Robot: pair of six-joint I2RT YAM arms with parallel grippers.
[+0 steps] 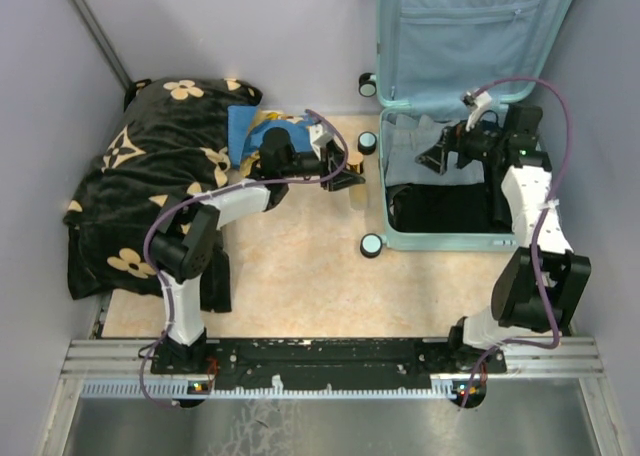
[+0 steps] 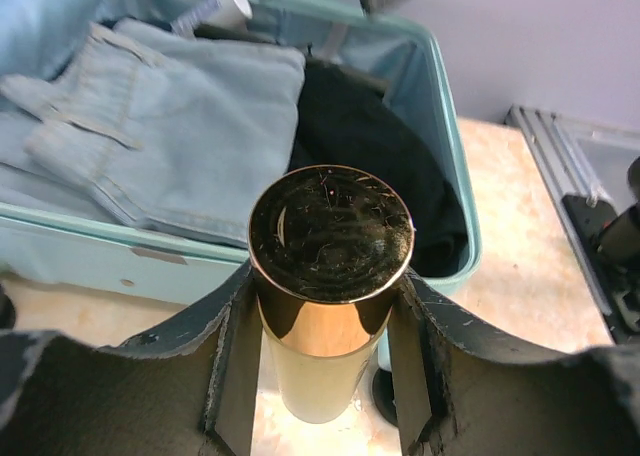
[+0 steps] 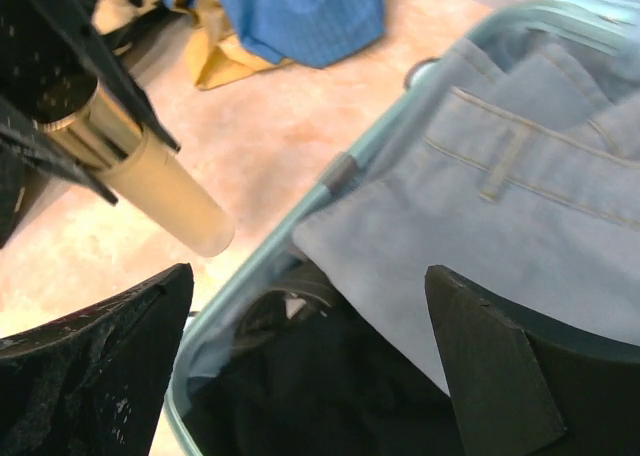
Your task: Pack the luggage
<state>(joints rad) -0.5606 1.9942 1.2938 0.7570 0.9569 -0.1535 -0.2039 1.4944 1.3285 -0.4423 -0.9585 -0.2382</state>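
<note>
Left jaws clamp a gold-capped bottle (image 2: 330, 236) beside the open luggage (image 1: 440, 242); right jaws gape empty; next move likely hands it to the right jaws

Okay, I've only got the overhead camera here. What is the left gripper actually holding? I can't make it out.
Observer: A cylindrical bottle with a dark glossy cap, a gold collar and a pale cream body. The left gripper clamps it around the collar.
Operator: And the right one, anything in it?
Observer: Nothing. The right gripper is wide open, over the clothes in the suitcase.
Operator: What's the pale fabric inside?
Observer: Light-blue jeans, a belt loop showing, next to a black garment.
</note>
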